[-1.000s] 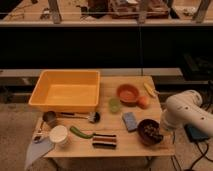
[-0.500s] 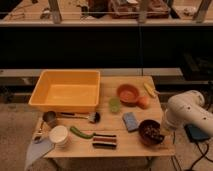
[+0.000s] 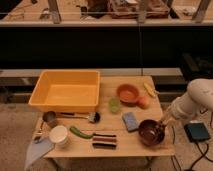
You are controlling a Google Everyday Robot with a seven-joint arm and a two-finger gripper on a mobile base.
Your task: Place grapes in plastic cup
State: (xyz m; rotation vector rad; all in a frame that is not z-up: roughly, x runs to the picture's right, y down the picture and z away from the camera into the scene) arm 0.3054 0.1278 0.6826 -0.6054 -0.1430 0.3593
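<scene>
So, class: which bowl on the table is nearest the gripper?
The dark brown bowl at the front right corner; the gripper hangs at its right rim. The orange bowl sits farther back, beside the orange fruit.

I can read no text, label, brand or number on anything from here. The gripper [image 3: 161, 123] hangs at the 4 o'clock part of the wooden desk [image 3: 127, 143], by the 2 o'clock rim of the round dark brown bowl [image 3: 149, 135].
</scene>
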